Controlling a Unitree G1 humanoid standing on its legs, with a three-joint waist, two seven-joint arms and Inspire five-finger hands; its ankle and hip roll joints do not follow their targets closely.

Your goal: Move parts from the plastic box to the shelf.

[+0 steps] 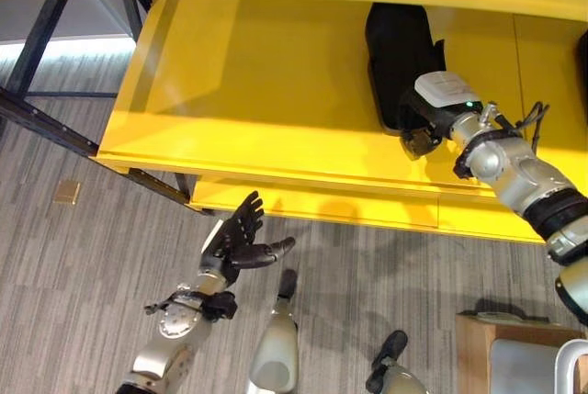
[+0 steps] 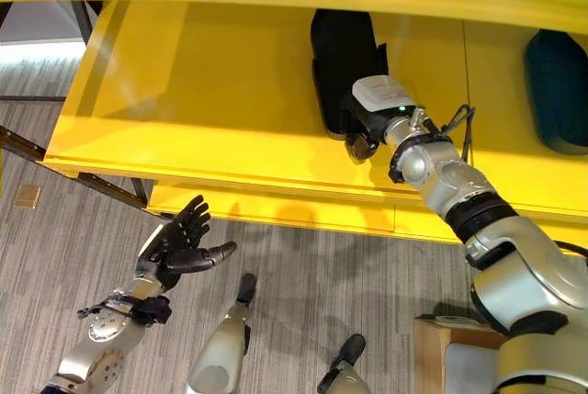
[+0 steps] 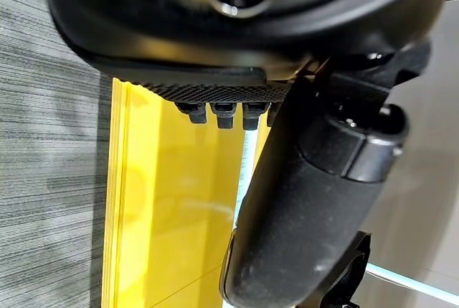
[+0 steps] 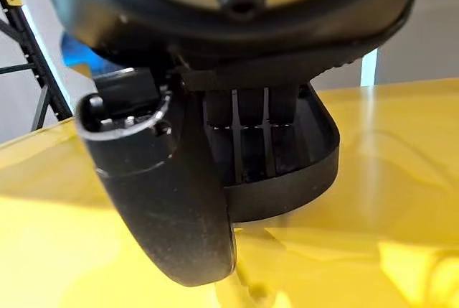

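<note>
right hand (image 2: 363,132) fingers hidden in black part (image 2: 342,54) on yellow shelf (image 2: 202,100), grip unclear | left hand (image 2: 175,245) spread

Shelf (image 1: 257,91) bright yellow; part (image 2: 342,54) black; floor (image 1: 92,256) grey, striped; hands dark.

no legible text, labels, numbers or signs in any view. yellow shelf (image 1: 276,91): plain surface, no markings. black part (image 2: 342,54) on shelf: no print visible. white cover on back of right hand (image 2: 367,132): small dark mark, too small to read.
</note>
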